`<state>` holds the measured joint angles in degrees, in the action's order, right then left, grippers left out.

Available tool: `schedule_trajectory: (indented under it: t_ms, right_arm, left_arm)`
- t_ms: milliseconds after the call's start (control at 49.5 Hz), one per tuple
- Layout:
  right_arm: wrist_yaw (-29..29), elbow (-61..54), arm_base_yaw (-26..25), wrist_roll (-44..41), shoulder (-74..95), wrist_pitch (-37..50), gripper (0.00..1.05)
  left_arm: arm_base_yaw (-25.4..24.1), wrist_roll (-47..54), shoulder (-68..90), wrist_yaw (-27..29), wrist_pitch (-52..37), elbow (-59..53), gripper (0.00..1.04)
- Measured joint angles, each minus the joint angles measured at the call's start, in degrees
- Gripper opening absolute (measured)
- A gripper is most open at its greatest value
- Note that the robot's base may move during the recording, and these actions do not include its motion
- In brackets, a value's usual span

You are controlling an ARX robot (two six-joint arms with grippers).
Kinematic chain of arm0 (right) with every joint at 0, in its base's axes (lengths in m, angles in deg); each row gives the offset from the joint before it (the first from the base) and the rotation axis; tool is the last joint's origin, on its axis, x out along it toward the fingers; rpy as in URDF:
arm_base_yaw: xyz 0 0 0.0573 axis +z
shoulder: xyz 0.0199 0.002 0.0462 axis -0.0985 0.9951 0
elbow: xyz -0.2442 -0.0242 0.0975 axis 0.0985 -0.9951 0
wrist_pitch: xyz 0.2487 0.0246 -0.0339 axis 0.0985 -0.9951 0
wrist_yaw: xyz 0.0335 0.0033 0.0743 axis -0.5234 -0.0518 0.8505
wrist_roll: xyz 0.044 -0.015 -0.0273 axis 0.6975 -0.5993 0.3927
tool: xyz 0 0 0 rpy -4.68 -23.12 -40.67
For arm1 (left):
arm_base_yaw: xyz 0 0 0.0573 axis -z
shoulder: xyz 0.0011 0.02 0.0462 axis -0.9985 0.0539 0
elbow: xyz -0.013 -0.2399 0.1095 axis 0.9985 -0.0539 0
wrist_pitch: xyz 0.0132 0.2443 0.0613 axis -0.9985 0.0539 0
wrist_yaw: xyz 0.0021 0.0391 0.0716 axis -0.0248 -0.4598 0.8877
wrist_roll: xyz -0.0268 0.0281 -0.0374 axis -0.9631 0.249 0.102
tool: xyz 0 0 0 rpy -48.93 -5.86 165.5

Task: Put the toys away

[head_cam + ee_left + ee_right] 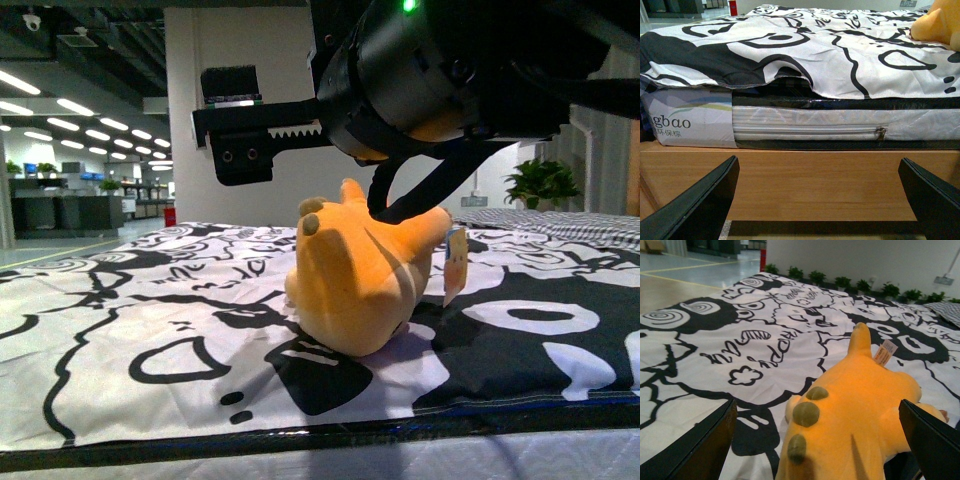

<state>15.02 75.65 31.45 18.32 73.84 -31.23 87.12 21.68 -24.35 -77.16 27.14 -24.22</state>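
Note:
The toy is a yellow-orange plush animal [355, 275] with olive spots and a paper tag [456, 262]. It lies on a bed on top of a black-and-white patterned sheet [150, 330]. My right gripper [817, 450] is open just above it, fingers [700, 450] on either side of its back [850, 415]; the arm's black body [420, 70] hangs over the toy in the front view. My left gripper [817, 200] is open and empty, low in front of the bed's wooden frame [815, 175]. The toy's edge [937, 22] shows at the far corner of that view.
The mattress side [805, 127] with a zipper shows under the sheet's hanging edge. A striped pillow [560, 225] lies at the far right of the bed. Potted plants [840, 282] line the wall behind. Open office floor lies to the left.

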Motion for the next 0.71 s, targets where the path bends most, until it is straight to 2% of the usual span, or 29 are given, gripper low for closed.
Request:
schedule_trajectory:
  t_ms: [303, 706]
  right_arm:
    - [-4.3, 3.0, 1.5, -4.6, 6.3, 0.0, 0.98]
    - [-8.0, 4.0, -2.0, -6.9, 13.0, 3.1, 0.98]
  left_arm:
    - [0.0, 0.0, 0.0, 0.0, 0.0, 0.0, 0.99]
    - [0.0, 0.0, 0.0, 0.0, 0.0, 0.0, 0.99]
